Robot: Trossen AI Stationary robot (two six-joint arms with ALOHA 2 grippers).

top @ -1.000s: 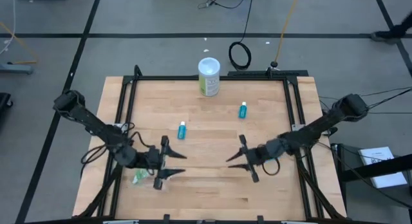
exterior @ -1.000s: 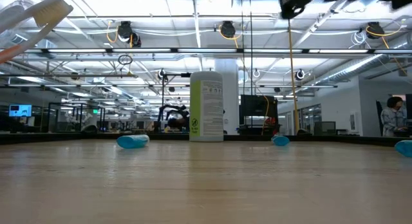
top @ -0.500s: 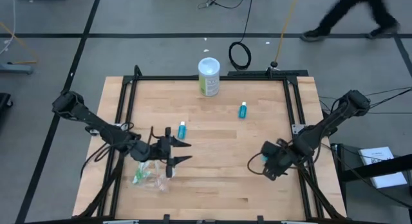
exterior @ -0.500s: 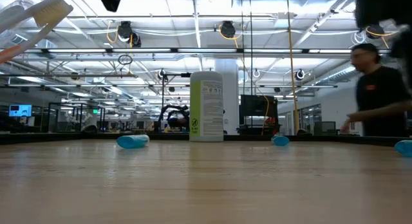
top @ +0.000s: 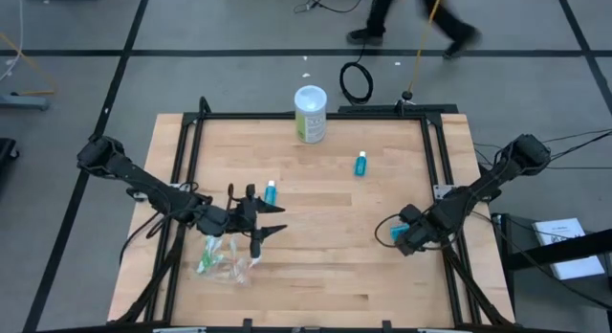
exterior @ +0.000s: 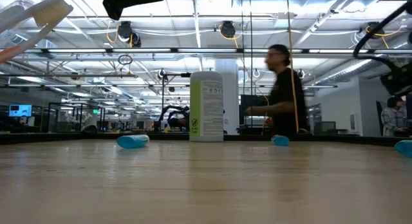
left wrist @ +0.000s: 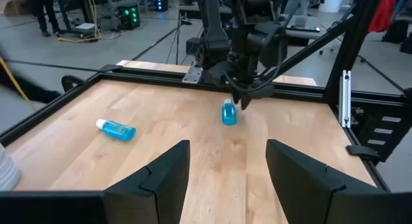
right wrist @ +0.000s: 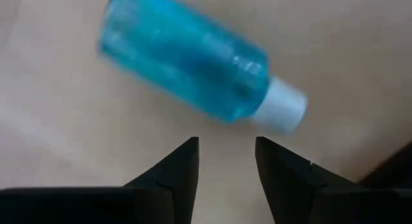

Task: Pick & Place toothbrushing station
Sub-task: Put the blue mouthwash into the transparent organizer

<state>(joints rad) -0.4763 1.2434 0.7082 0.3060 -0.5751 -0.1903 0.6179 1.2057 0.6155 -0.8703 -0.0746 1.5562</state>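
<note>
The canister [top: 310, 113] at the table's [top: 316, 276] far edge has a green-and-white label, its print too small to read. The right tool [right wrist: 225, 163], fingers narrowly parted and empty, points down just above a teal tube [right wrist: 193, 73] lying flat. The left tool [left wrist: 226, 179] hangs half open, holding nothing, beside the bagged toothbrushes [top: 222, 261].

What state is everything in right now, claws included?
Left claw: open, empty.
Right claw: open, over right tube, not gripping.
Right tube: lying flat, capped.
Middle tube: lying flat.
Far tube: lying flat.
Canister: upright, lid on.
Brush heap: lying on table.
</note>
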